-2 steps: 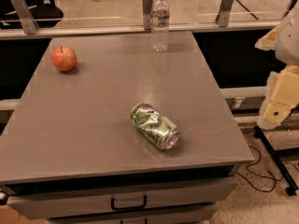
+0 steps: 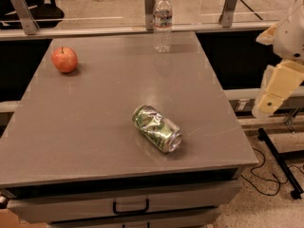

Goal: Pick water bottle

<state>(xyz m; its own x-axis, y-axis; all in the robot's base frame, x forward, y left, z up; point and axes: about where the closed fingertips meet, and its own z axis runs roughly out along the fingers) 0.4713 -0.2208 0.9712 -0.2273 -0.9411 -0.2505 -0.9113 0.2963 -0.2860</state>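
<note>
The grey surface (image 2: 95, 127) carries 3 items. Far left: 1 red apple (image 2: 64, 60), stem up. Centre front: 1 dented green-and-silver can (image 2: 157, 128), lying on its side. Centre rear: the water bottle (image 2: 162, 22), upright at the far edge, white cap on, well apart from the can. Right, beyond the surface edge: the gripper (image 2: 273, 96), well apart from the bottle; it is fully parted.

The gripper (image 2: 271, 95) hangs just off the right edge of a grey table (image 2: 95, 127), which spreads out to its left. Farther back, metal posts (image 2: 149, 6) hold a glass screen (image 2: 109, 4). Below the gripper are a speckled floor (image 2: 266, 210), black cables (image 2: 244, 177) and a black stand leg (image 2: 280, 164). Low to its left is a drawer (image 2: 71, 209) with a black handle (image 2: 130, 207).
</note>
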